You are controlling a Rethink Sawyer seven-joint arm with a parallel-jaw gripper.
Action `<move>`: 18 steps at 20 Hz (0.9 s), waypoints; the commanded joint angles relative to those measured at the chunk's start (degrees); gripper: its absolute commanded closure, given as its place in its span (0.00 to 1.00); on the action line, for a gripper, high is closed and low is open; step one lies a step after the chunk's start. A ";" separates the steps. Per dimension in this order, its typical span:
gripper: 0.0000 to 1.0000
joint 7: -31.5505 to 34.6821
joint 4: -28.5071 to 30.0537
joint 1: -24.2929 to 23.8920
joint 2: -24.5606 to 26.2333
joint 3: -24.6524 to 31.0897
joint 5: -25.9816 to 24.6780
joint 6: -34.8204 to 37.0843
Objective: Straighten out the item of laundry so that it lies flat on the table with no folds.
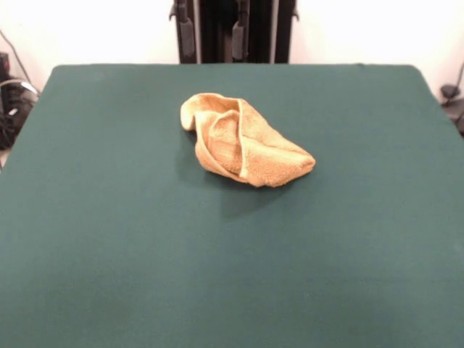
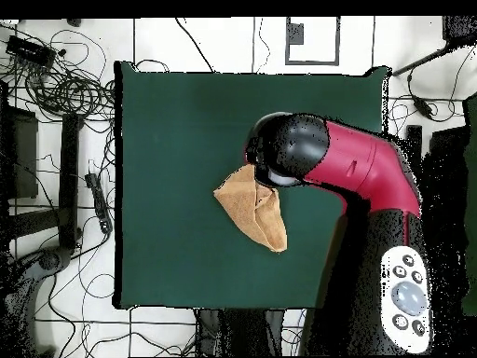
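Your towel (image 1: 243, 141) sits bunched in a folded heap on the table (image 1: 109, 239), a little beyond centre, nothing flat yet. In the overhead view the arm (image 2: 359, 168) hangs over one edge of it, and its head hides the gripper, so you cannot tell how the fingers stand. Pinch a fold instead of a single hem and you'd likely drag the whole lump (or double it further). Nothing else is on the felt; cables (image 2: 70, 89) lie off the table, well apart.

Towel (image 1: 243, 141) on table (image 1: 109, 239), toward far middle; arm (image 2: 349, 163) above towel's edge overhead.
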 commanded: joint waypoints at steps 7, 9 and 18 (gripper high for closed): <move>0.00 5.34 1.98 0.15 4.52 5.21 0.35 -0.95; 0.00 5.37 2.12 0.16 4.60 5.23 0.29 -1.40; 0.00 5.55 2.46 0.17 5.13 5.45 0.21 -3.42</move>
